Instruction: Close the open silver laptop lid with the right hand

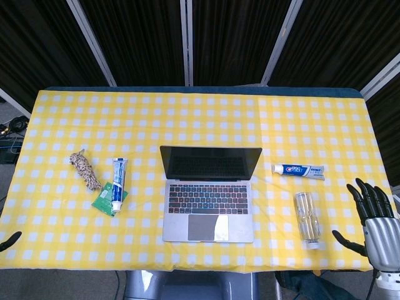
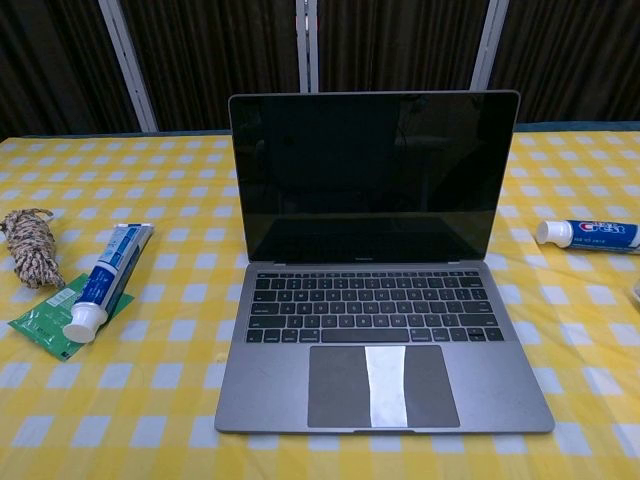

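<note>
Silver laptop (image 1: pixel 209 199): centre of the checked surface (image 1: pixel 187 119), lid (image 2: pixel 372 175) upright, screen dark, so the top edge is free to press down. My right hand (image 1: pixel 374 220): at the surface's right edge, well apart, fingers (image 1: pixel 369 197) spread, holding nothing. Left hand (image 1: pixel 9 240): only a tip visible; cannot tell.

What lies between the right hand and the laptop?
In the head view, a clear tube lies on the cloth between right hand and laptop.
</note>
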`<state>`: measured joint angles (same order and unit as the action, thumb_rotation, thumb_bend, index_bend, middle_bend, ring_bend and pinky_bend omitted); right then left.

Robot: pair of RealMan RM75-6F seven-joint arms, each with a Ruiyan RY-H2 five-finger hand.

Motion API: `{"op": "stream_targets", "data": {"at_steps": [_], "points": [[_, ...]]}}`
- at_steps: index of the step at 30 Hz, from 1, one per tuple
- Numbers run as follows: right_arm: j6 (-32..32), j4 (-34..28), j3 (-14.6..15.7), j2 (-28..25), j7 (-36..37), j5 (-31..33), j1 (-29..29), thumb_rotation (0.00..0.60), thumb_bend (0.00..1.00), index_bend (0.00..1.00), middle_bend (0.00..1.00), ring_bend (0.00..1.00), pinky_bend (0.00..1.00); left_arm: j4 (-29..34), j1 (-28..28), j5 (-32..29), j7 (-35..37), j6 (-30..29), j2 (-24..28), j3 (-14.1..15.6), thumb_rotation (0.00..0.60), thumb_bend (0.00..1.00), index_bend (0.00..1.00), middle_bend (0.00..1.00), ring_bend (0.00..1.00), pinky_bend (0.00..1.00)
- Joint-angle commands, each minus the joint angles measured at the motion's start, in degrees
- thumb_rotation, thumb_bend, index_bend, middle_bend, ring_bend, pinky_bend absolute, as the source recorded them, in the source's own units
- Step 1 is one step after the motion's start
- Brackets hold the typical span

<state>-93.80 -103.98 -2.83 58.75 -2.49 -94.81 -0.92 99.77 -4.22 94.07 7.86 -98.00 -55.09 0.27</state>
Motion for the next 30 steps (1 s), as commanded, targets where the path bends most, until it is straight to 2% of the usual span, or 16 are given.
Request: {"op": "stream_targets", "data": {"at_steps": [1, 11, 12, 13, 15, 17, 19, 22, 26, 30], "points": [[1.3, 0.5, -0.1, 0.1, -0.5, 1.5, 0.4, 0.6, 0.0, 0.0, 0.0, 0.0, 0.0, 0.0, 0.0, 0.0, 0.1, 0.1, 0.0, 0.0, 0.6, 0.0, 0.0, 0.0, 0.0, 0.0], [4.8, 1.3, -2.2, 0.9, -1.4, 6.2, 2.4, 0.6, 0.02, 0.0, 0.0, 0.0, 0.0, 0.0, 0.6, -1.8, 0.4, 1.2, 0.1, -0.8, 0.6, 0.0, 0.0, 0.0, 0.0, 0.0], [5.7, 1.2, -2.6, 0.8, -1.5, 6.7, 3.1, 0.6, 0.07, 0.0, 0.0, 0.0, 0.0, -0.1, 0.8, -2.1, 0.4, 1.6, 0.1, -0.8, 0.6, 0.0, 0.0, 0.0, 0.0, 0.0], [6.8, 0.9, -3.1, 0.4, -1.7, 6.9, 4.0, 0.6, 0.17, 0.0, 0.0, 0.0, 0.0, -0.1, 1.0, -2.4, 0.4, 2.1, 0.0, -0.9, 0.6, 0.0, 0.0, 0.0, 0.0, 0.0], [9.7, 0.1, -4.5, -0.9, -2.1, 7.6, 6.4, 0.6, 0.41, 0.0, 0.0, 0.0, 0.0, -0.2, 1.4, -3.1, 0.2, 2.9, 0.0, -1.2, 0.6, 0.0, 0.0, 0.0, 0.0, 0.0], [13.9, -1.1, -6.4, -2.5, -2.5, 8.8, 9.8, 0.6, 0.7, 0.0, 0.0, 0.0, 0.0, -0.2, 1.7, -3.7, 0.1, 3.5, -0.2, -1.3, 0.6, 0.0, 0.0, 0.0, 0.0, 0.0], [19.4, -2.6, -8.4, -4.4, -1.7, 11.2, 13.7, 0.6, 0.88, 0.0, 0.0, 0.0, 0.0, -0.2, 1.9, -4.2, -0.2, 4.1, -0.2, -1.5, 0.6, 0.0, 0.0, 0.0, 0.0, 0.0], [29.5, -3.5, -11.3, -7.2, 0.5, 15.8, 20.2, 0.6, 1.0, 0.0, 0.0, 0.0, 0.0, -0.2, 2.3, -5.1, -0.8, 5.3, -0.3, -1.6, 0.6, 0.0, 0.0, 0.0, 0.0, 0.0], [40.9, -2.5, -15.2, -7.3, 2.7, 22.2, 29.2, 0.6, 1.0, 0.03, 0.01, 0.0, 0.0, -0.8, 3.2, -6.7, -0.9, 7.0, -0.7, -2.2, 0.6, 0.0, 0.0, 0.0, 0.0, 0.0], [45.8, -1.8, -17.1, -5.1, 1.5, 27.0, 35.0, 0.6, 1.0, 0.1, 0.11, 0.01, 0.09, -1.4, 3.6, -7.0, -0.1, 7.5, -1.0, -2.4, 0.6, 0.0, 0.0, 0.0, 0.0, 0.0]]}}
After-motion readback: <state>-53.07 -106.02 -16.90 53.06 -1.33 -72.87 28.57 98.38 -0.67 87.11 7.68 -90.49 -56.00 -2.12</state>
